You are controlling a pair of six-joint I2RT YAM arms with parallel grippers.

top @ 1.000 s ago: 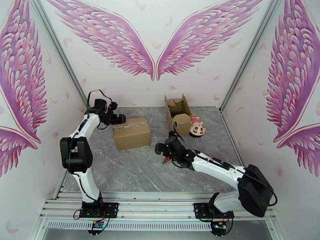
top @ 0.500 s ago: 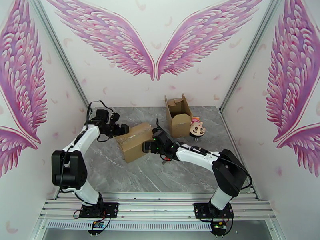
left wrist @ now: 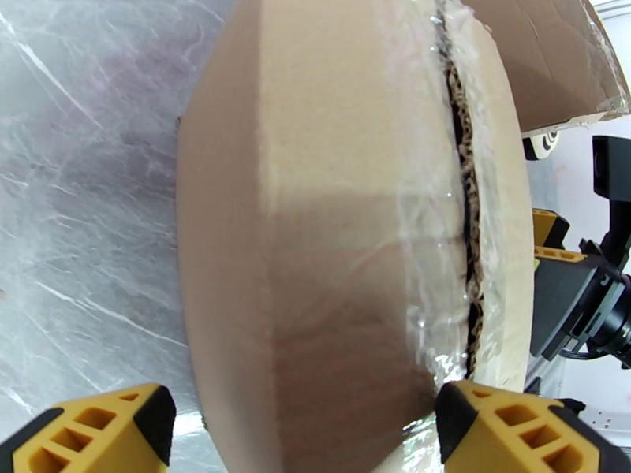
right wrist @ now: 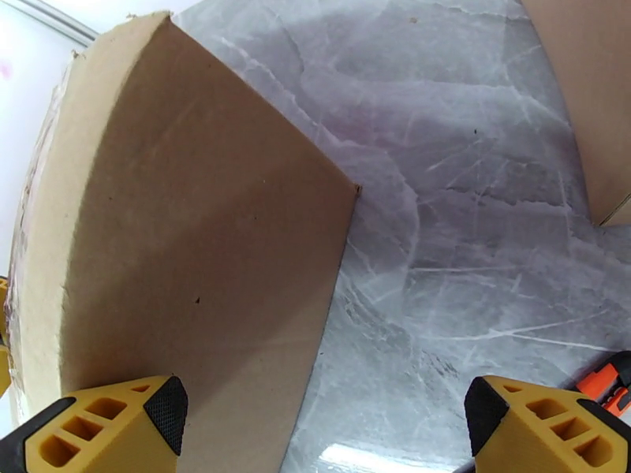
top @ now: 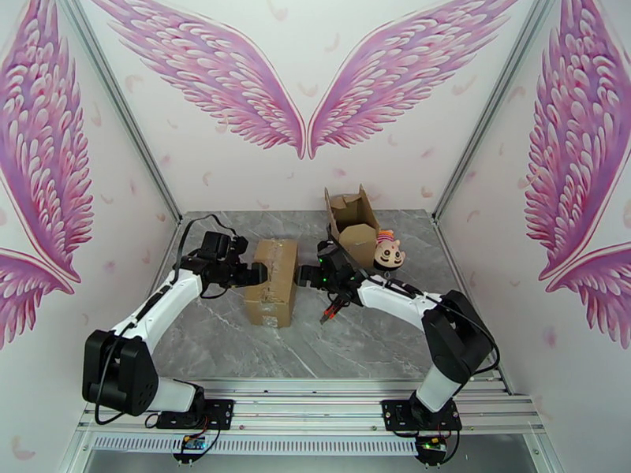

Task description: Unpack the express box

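Note:
The sealed express box point(top: 272, 281) lies lengthwise on the marble table, its taped seam point(left wrist: 461, 191) running along the top. My left gripper point(top: 256, 272) is at the box's left side. It is open, and in the left wrist view point(left wrist: 308, 435) the box's end sits between the wide fingers, with the left fingertip point(left wrist: 146, 411) clear of the cardboard. My right gripper point(top: 304, 276) is at the box's right side, also open. In the right wrist view point(right wrist: 323, 435) its left fingertip point(right wrist: 118, 423) rests by the box's side face point(right wrist: 189, 254).
An opened cardboard box point(top: 352, 222) stands at the back, with a pink round-faced toy point(top: 388, 251) to its right. An orange box cutter point(top: 331, 307) lies on the table under my right forearm and appears again point(right wrist: 611, 380) beside the right finger. Walls close in on both sides.
The sealed box has turned from lying crosswise to lengthwise and shifted right. My right arm swung from the front middle up to the box's right side; my left arm followed the box forward.

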